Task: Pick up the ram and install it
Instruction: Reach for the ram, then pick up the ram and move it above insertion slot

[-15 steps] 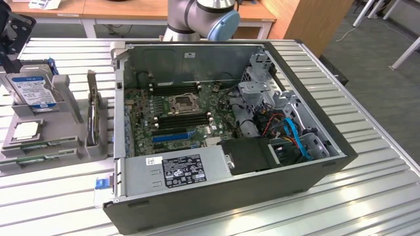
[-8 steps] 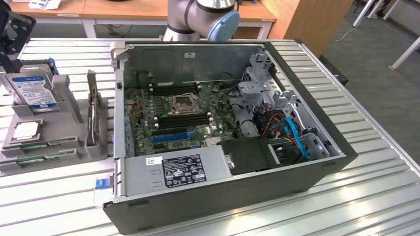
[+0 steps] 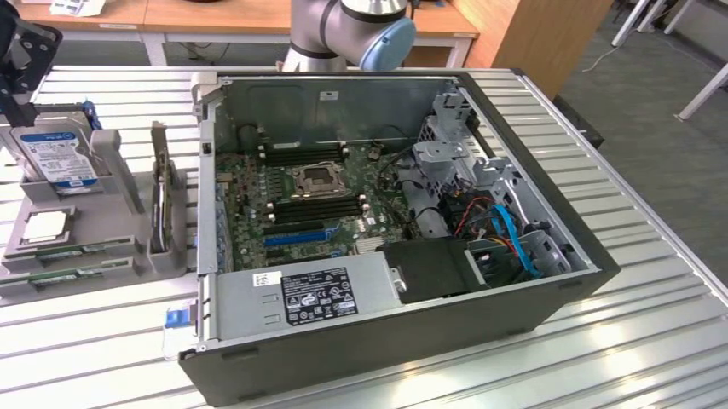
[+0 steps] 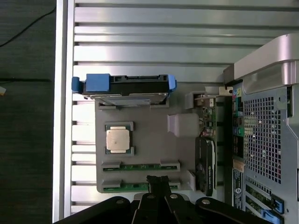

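Observation:
Two ram sticks lie side by side in slots of the grey holder tray (image 4: 149, 140): one ram stick (image 4: 140, 166) and a second (image 4: 131, 186) beside it. They also show at the tray's near end, ram (image 3: 71, 251) and ram (image 3: 63, 274). My gripper (image 4: 158, 179) hangs above the tray with its black fingers together and nothing between them, the tips over the end of the second stick. In the exterior view the gripper (image 3: 16, 94) is at the far left, above the tray. The open computer case (image 3: 546, 290) shows its motherboard (image 3: 313, 200) with dark memory slots.
On the tray also stand a hard drive with a blue-white label (image 3: 57, 158), a square silver processor (image 3: 46, 226) and an upright black card (image 3: 165, 200). The arm's base (image 3: 347, 30) stands behind the case. The slatted metal table (image 3: 637, 341) has free surface at the exterior view's right.

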{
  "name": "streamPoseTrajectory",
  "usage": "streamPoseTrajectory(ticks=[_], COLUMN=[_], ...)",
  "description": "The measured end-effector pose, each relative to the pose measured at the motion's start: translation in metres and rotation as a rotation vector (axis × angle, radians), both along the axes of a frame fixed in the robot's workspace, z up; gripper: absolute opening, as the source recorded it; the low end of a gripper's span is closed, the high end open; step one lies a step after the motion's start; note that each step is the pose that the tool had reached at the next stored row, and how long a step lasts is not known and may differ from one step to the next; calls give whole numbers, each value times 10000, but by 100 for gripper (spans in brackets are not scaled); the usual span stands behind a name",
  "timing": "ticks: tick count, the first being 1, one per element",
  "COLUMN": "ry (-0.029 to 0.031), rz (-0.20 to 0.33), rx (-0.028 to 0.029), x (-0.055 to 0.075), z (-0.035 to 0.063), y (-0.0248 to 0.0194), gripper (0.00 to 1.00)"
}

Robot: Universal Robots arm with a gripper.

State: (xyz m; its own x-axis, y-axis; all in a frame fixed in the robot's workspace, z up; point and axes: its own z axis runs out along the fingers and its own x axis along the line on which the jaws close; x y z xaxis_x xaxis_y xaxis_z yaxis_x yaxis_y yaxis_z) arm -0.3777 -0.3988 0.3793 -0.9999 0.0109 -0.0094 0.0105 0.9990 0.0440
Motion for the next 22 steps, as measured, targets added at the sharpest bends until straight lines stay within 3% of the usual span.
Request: streamPoseTrajectory(ticks=[22], ry=[0], rz=[-139], rx=[0], x=[0], z=[0], y=[0], gripper=[10])
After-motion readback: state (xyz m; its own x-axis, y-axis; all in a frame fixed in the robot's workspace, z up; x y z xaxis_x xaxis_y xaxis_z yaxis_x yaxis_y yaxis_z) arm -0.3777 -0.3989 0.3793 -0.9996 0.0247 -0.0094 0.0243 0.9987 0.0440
